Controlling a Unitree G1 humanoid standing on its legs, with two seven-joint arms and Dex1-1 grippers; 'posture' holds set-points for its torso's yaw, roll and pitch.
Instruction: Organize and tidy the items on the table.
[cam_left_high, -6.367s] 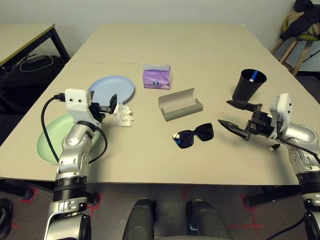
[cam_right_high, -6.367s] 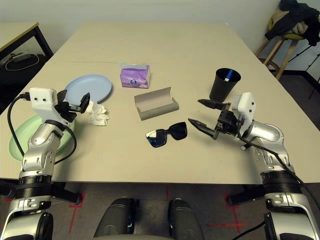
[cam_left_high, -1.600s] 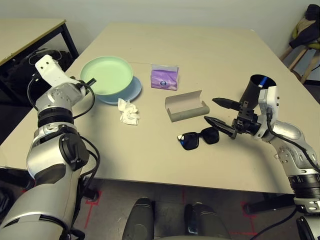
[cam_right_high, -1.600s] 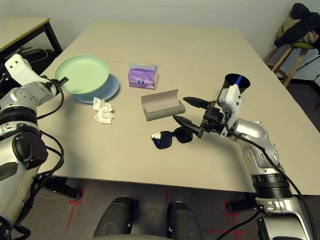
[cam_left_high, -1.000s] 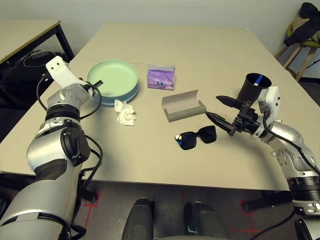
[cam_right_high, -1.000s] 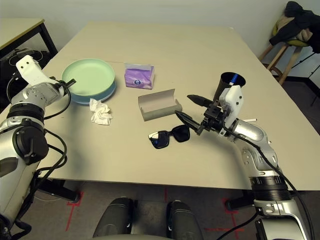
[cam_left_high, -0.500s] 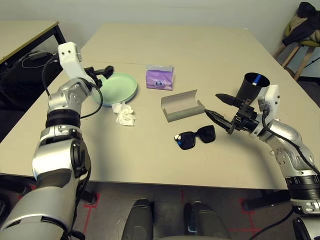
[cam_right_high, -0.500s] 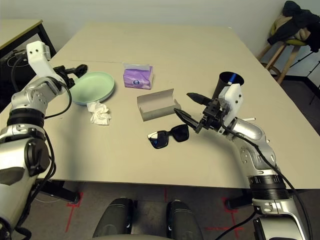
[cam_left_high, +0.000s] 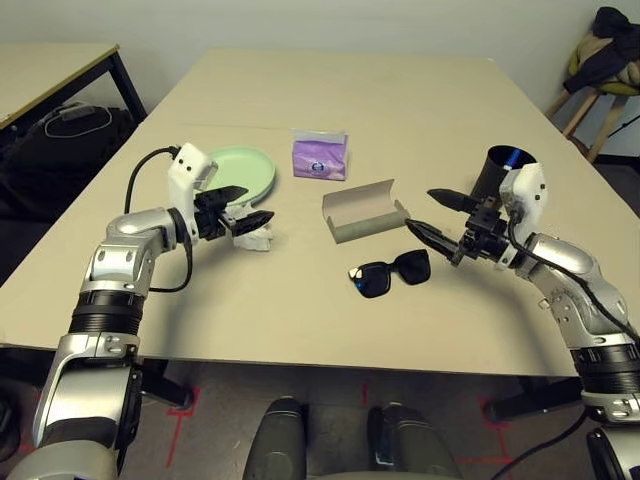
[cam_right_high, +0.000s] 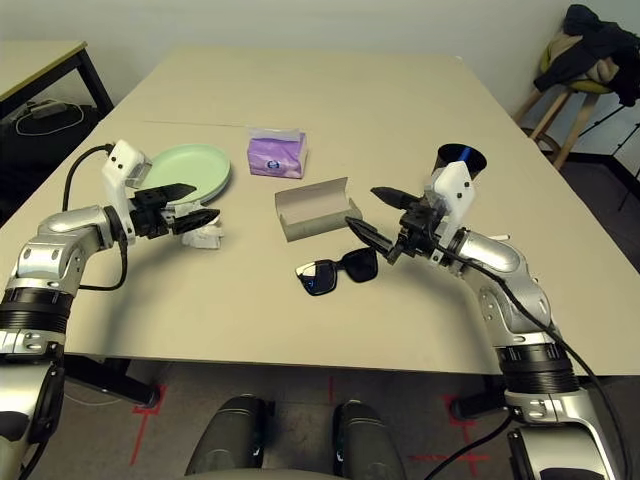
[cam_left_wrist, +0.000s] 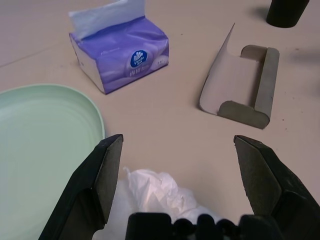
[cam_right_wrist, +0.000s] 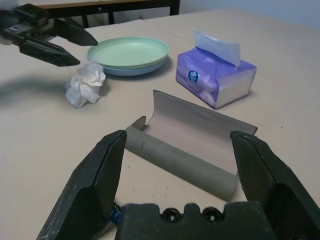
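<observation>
Two stacked plates (cam_right_wrist: 131, 56), green on blue; one crumpled tissue (cam_right_wrist: 86, 84) beside them under left gripper (cam_left_high: 250, 205), wide; right gripper (cam_left_high: 432, 212) wide above one sunglasses (cam_left_high: 390, 272)

A second worktop (cam_left_high: 50, 65) with black legs stands off to the left. Dark clothing (cam_left_high: 608, 45) lies on a wooden stool (cam_left_high: 590, 105). Red tape marks (cam_left_high: 185, 420) cross the floor.
</observation>
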